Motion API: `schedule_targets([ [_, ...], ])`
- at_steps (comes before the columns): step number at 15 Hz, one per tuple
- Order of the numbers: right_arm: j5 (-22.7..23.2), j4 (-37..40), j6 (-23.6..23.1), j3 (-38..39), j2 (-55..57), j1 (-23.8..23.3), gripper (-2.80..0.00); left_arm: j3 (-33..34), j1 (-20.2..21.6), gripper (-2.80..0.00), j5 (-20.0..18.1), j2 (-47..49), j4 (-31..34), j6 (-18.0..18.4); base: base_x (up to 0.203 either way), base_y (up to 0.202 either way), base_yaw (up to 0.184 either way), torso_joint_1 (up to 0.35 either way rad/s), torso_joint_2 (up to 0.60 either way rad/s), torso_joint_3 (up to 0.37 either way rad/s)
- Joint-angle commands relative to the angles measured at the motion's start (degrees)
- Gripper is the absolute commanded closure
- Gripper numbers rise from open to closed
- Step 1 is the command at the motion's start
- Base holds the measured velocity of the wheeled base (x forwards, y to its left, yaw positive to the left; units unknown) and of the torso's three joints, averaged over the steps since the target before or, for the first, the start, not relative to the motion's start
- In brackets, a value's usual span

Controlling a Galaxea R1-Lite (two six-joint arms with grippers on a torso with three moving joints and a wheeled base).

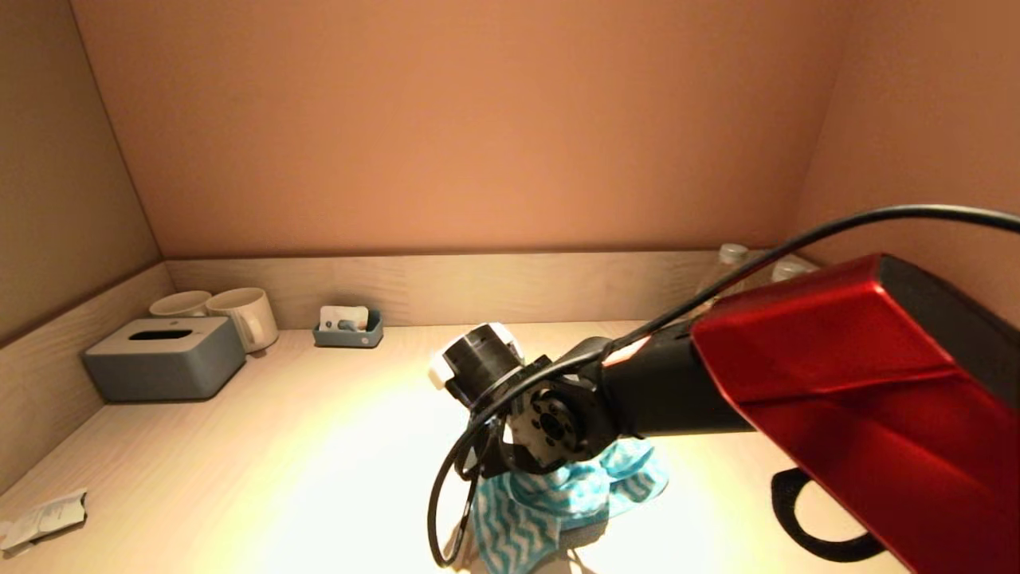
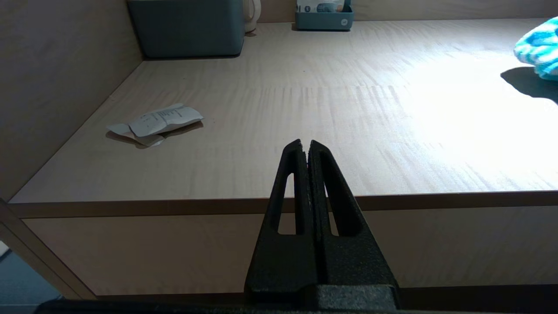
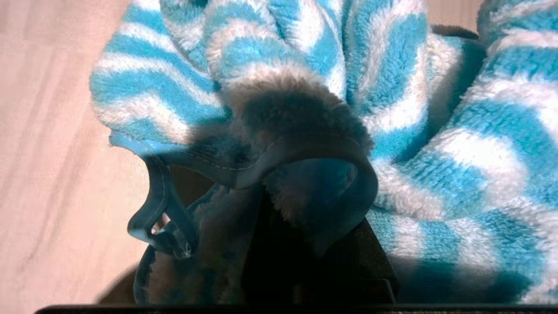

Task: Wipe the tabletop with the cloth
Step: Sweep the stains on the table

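Note:
The blue-and-white striped cloth (image 1: 574,494) lies bunched on the wooden tabletop (image 1: 319,462) at the front centre. My right gripper (image 1: 518,470) points down into it from the red arm and is shut on the cloth. In the right wrist view the cloth (image 3: 392,87) folds over the gripper (image 3: 279,218) and hides its fingers. A corner of the cloth (image 2: 540,48) also shows in the left wrist view. My left gripper (image 2: 305,146) is shut and empty, parked just off the table's front edge.
A grey tissue box (image 1: 163,359) and two mugs (image 1: 243,315) stand at the back left, with a small grey tray (image 1: 348,328) beside them. A crumpled paper (image 1: 44,516) lies front left. Bottles (image 1: 729,267) stand back right. A black loop shows beside the red arm at front right. Walls enclose three sides.

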Motion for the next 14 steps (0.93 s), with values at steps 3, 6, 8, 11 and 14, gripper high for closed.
schedule_targets([
  [3, -0.74, -0.08, 1.36, 5.39, -10.11, 1.11, 0.00, 0.00, 0.04, 0.00, 0.05, -0.02, 0.00, -0.02, 0.000, 0.000, 0.000, 0.000, 0.00, 0.000],
  [6, -5.22, -0.12, 1.44, 7.52, -16.00, -0.20, 0.00, 0.00, 0.04, 0.00, -0.04, -0.02, 0.00, -0.02, 0.000, 0.000, 0.000, 0.000, 0.00, 0.000],
  [8, -7.67, -0.10, 1.06, 8.01, -21.28, -2.79, 0.00, 0.00, 0.04, 0.00, -0.04, -0.02, 0.00, -0.02, 0.000, 0.000, 0.000, 0.000, 0.00, 0.000],
  [11, -10.89, -0.01, -0.28, 8.41, -28.38, -10.38, 0.00, 0.00, 0.04, 0.00, 0.05, -0.02, 0.00, -0.02, 0.000, 0.000, 0.000, 0.000, 0.00, 0.000],
  [14, -11.65, -0.07, -2.89, 9.67, -35.52, -19.26, 0.00, 0.00, 0.04, 0.00, -0.04, -0.02, 0.00, -0.02, 0.000, 0.000, 0.000, 0.000, 0.00, 0.000],
])
